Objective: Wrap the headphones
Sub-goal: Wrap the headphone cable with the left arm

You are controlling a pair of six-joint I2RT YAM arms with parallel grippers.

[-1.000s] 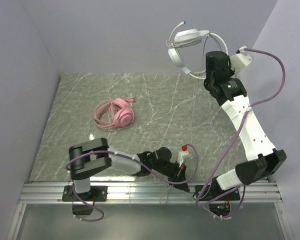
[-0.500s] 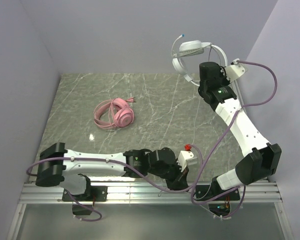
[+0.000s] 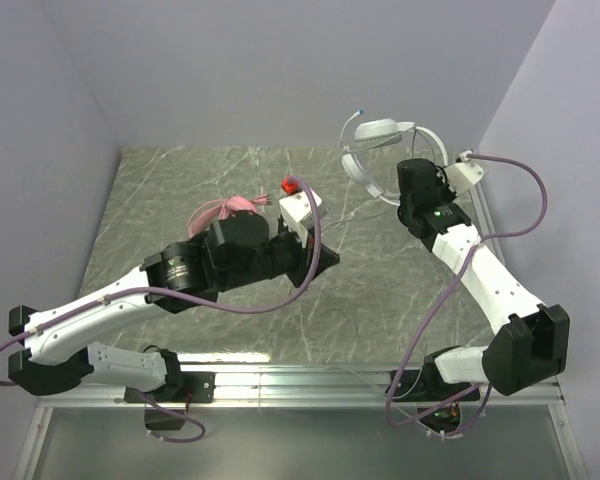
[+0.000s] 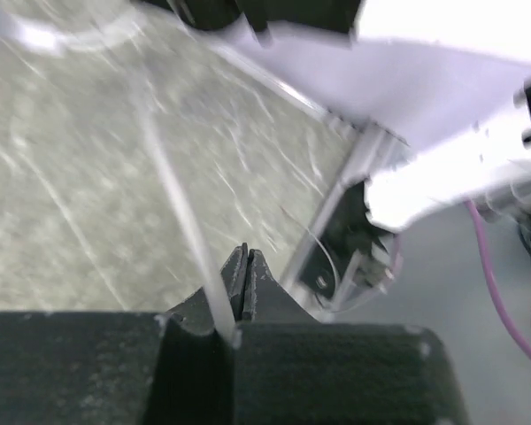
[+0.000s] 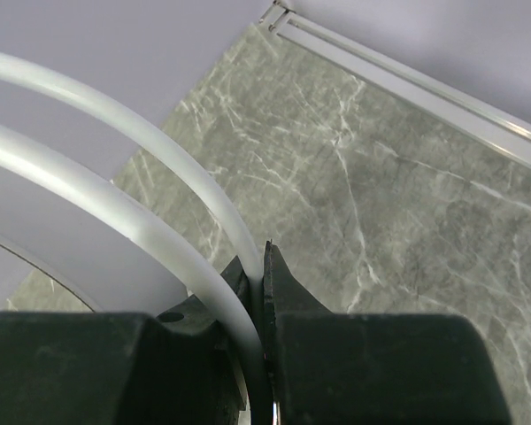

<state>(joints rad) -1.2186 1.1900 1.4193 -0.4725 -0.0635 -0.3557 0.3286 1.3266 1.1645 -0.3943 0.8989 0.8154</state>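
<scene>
We see the right gripper (image 5: 262,266) clamped narrow on the headband (image 5: 115,212) of the white headphones (image 3: 380,132). It holds them in the air at the far right corner, above the back edge of the counter (image 3: 380,290), most likely so the cable (image 4: 173,186) hangs free and can be wound. The left gripper (image 4: 245,266) is closed tight over the middle of the counter. The thin pale cable runs into the seam between its fingers, so we judge it pinched there and stretched out toward the headset, ready to be led around the band. The wrist view is blurred, so we cannot follow the line all the way up. The white headphones show a double plastic band, two slim smooth arcs side by side, and one pale earcup turned upward. The pink headphones (image 3: 223,208) lie flat on the counter to the left, mostly hidden behind the left arm, with neither gripper on them. In our view the wrapping of the white pair has barely begun.
</scene>
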